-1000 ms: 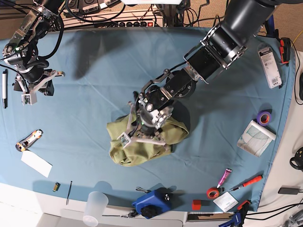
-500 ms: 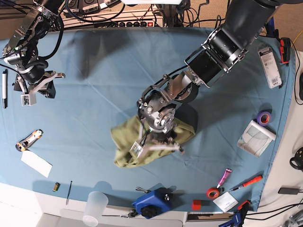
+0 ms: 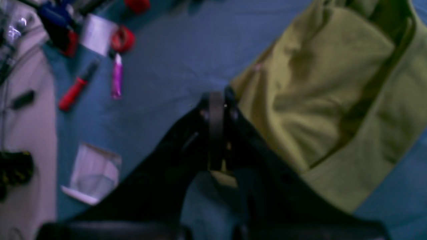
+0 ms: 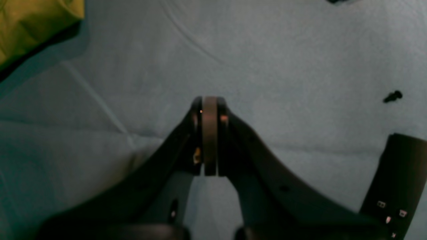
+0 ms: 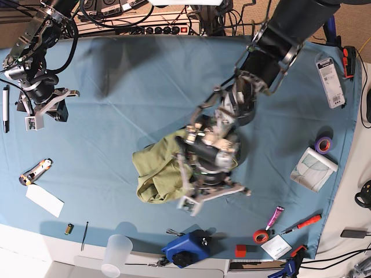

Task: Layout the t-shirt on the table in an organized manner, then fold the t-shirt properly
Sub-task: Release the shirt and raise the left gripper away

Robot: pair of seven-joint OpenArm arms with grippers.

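Observation:
The olive-green t-shirt (image 5: 157, 171) lies bunched near the middle of the teal table (image 5: 116, 87). My left gripper (image 5: 211, 194) is blurred with motion at the shirt's right side. In the left wrist view this gripper (image 3: 217, 100) is shut; the t-shirt (image 3: 317, 100) meets its fingertips and a scrap of olive cloth shows below the pads. My right gripper (image 5: 42, 113) hovers at the table's far left, well away from the shirt. In the right wrist view it (image 4: 210, 101) is shut with nothing in it over bare table (image 4: 300, 50), with a t-shirt corner (image 4: 30, 23) at top left.
Along the front edge stand a blue tool (image 5: 185, 249) and a plastic cup (image 5: 116, 255). A pink tube (image 5: 275, 217), red screwdriver (image 5: 307, 222), red tape (image 5: 261, 236), purple tape (image 5: 323, 143) and white packet (image 5: 313, 168) lie right. A utility knife (image 5: 35, 171) and white card (image 5: 44, 200) lie left.
My left arm has swung quickly up and to the right, and the t-shirt still lies bunched in about the same place. The right arm has stayed put.

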